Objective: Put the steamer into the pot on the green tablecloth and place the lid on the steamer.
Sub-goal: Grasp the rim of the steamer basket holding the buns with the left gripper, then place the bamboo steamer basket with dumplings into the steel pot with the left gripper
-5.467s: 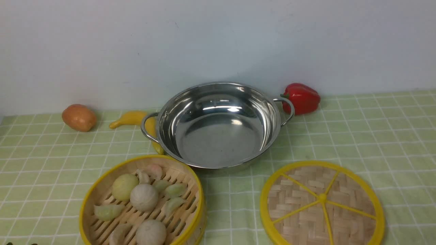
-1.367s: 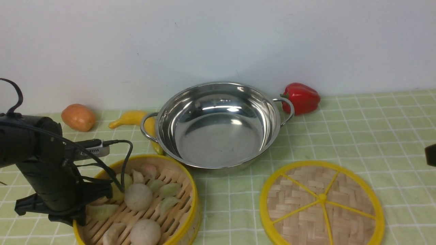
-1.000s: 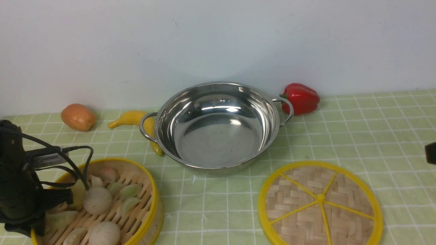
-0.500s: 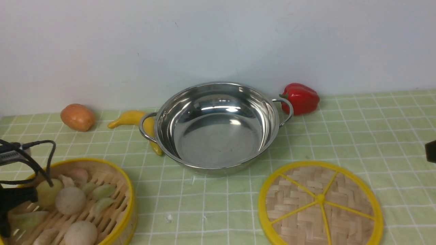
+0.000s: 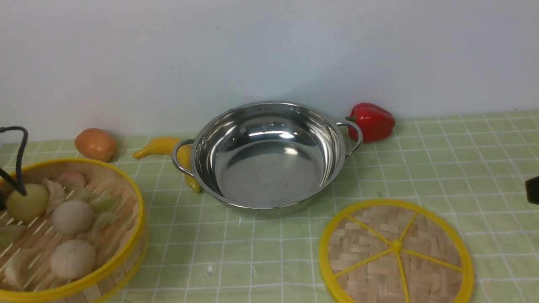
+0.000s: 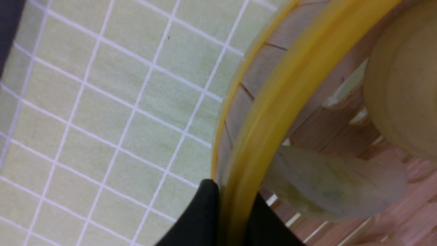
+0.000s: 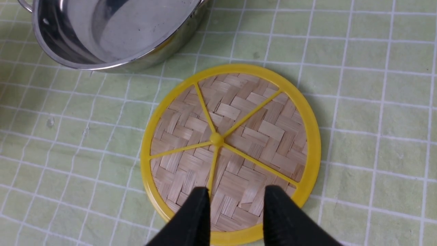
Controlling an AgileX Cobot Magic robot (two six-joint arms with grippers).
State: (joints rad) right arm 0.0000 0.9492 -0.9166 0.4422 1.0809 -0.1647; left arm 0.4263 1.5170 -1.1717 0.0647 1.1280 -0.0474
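Steamer (image 5: 126, 263): at the far left of my front view, well apart from the pot and partly cut off by the frame. It is lifted off the cloth.
Load: pale buns (image 5: 72, 216) and dumplings (image 5: 105, 202) lie on the slatted floor.
Left gripper (image 6: 234, 212): clamped on the steamer's wall, with one black finger (image 6: 201, 215) outside, the other inside, and the yellow rim between them.
Pot (image 5: 265, 176): empty and upright on the cloth at centre, with a loop handle (image 5: 356, 136) on either side.
Lid (image 5: 396, 248): flat on the cloth, near the pot's front right and not touching it.
Right gripper (image 7: 235, 208): I see it above the lid's edge farthest from the pot, jaws apart, nothing between them.
Cloth (image 5: 421, 168): green with a white grid, running back to the pale wall (image 5: 269, 50).
Pepper (image 5: 372, 121): red, just beside the pot's right side, by the wall.
Banana (image 5: 160, 145): yellow, behind the pot's left side and partly hidden by it.
Round fruit (image 5: 96, 144): orange-brown, left of the banana, beyond the steamer.
Cable (image 5: 19, 160): black, looping over the steamer's left edge at the frame's border.
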